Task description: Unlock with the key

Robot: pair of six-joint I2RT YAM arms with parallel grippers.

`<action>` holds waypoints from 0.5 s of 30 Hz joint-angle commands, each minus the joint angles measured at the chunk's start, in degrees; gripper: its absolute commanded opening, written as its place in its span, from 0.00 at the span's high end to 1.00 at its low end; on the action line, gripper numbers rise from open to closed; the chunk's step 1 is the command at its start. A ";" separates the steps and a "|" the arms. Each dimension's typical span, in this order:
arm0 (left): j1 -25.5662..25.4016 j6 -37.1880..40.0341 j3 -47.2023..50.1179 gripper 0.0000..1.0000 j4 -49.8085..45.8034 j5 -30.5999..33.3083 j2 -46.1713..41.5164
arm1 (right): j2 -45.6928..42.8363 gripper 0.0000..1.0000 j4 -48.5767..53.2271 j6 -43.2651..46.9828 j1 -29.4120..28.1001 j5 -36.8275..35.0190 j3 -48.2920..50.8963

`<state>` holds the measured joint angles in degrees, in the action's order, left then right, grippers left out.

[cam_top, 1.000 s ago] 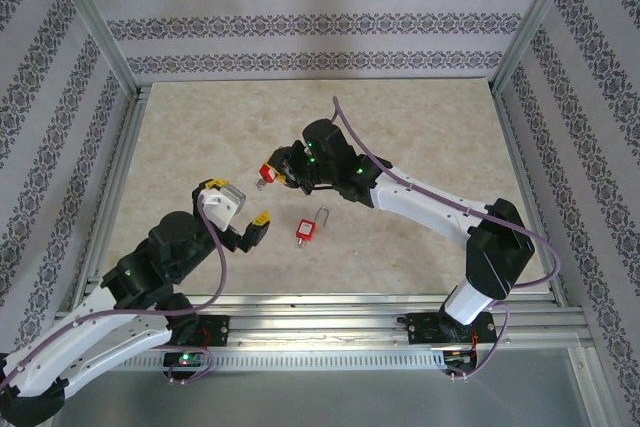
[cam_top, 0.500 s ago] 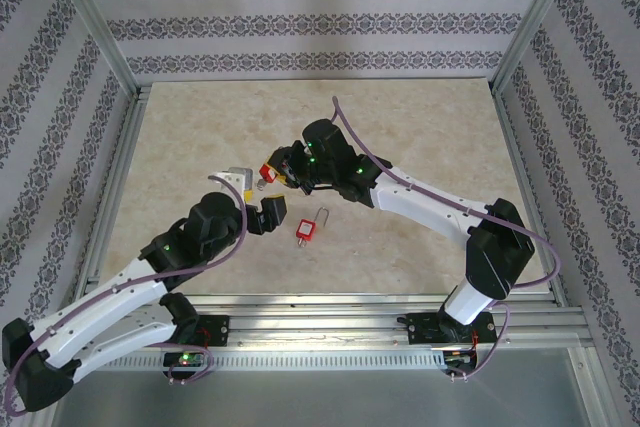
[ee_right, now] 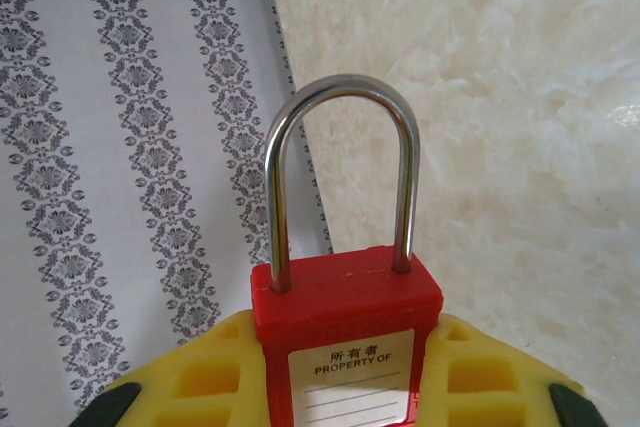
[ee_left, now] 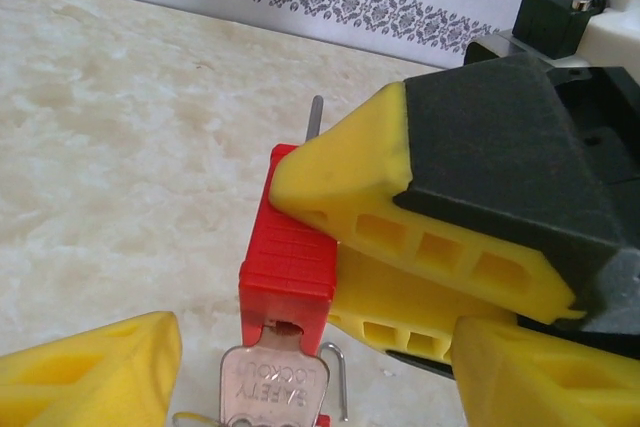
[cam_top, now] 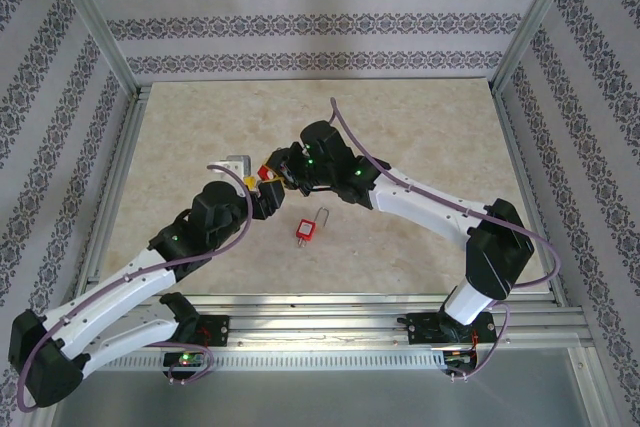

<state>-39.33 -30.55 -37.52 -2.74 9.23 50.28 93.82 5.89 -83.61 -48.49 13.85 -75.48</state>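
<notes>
Right gripper (ee_right: 345, 372) clamps the red plastic padlock (ee_right: 345, 297) raised over mid-table, silver metal key (ee_left: 275, 387) already in its keyhole, left gripper (ee_left: 310, 377) open either side of the key, not gripping; steel shackle (ee_right: 340, 87) looks seated, so turning remains.

Bright, even light, soft faint shadows under the right arm (cam_top: 430, 205); a glint runs along the padlock shackle (ee_right: 340, 87) above the right gripper (ee_right: 345, 377)
</notes>
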 commanded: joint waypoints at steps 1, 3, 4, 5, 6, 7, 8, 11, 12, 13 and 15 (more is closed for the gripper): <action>1.43 1.85 -1.76 0.34 4.29 -0.63 1.25 | 0.03 1.00 -2.61 0.45 -0.90 0.74 -1.07; 1.62 1.80 -1.78 0.40 4.72 -1.22 2.42 | 0.09 1.00 -2.73 0.25 -0.97 0.74 -1.00; 1.64 1.74 -1.53 0.43 5.38 -1.62 2.76 | 0.14 1.00 -2.94 0.09 -1.08 0.82 -1.00; 1.71 1.42 -1.17 0.46 5.86 -1.76 2.97 | 0.22 1.00 -3.22 -0.14 -1.08 0.91 -0.94; 1.76 1.26 -0.83 0.49 6.30 -1.77 3.01 | 0.30 1.00 -3.52 -0.45 -1.09 1.09 -0.77; 1.80 0.89 -0.40 0.50 6.78 -1.94 2.91 | 0.23 1.00 -4.13 -0.89 -1.08 1.18 -0.40; 1.97 0.47 0.04 0.52 7.09 -2.11 2.85 | 0.15 1.00 -4.44 -1.07 -1.05 1.10 -0.22; 2.41 -0.29 1.23 0.61 7.55 -2.88 2.37 | -0.04 1.00 -4.48 -1.18 -1.07 1.26 -0.45; 2.50 -0.48 1.72 0.63 7.92 -2.98 2.06 | -0.04 1.00 -4.77 -1.29 -1.08 1.35 -0.45; 2.64 -0.58 2.17 0.67 8.10 -3.16 1.69 | -0.14 1.00 -4.83 -1.29 -1.08 1.51 -0.60; 3.05 -0.91 2.85 0.77 7.94 -3.16 1.03 | -0.22 1.00 -4.66 -1.17 -1.08 1.62 -0.89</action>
<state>-36.82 -30.59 -35.88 1.63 7.73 52.51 93.97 4.51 -84.09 -48.64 13.63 -75.48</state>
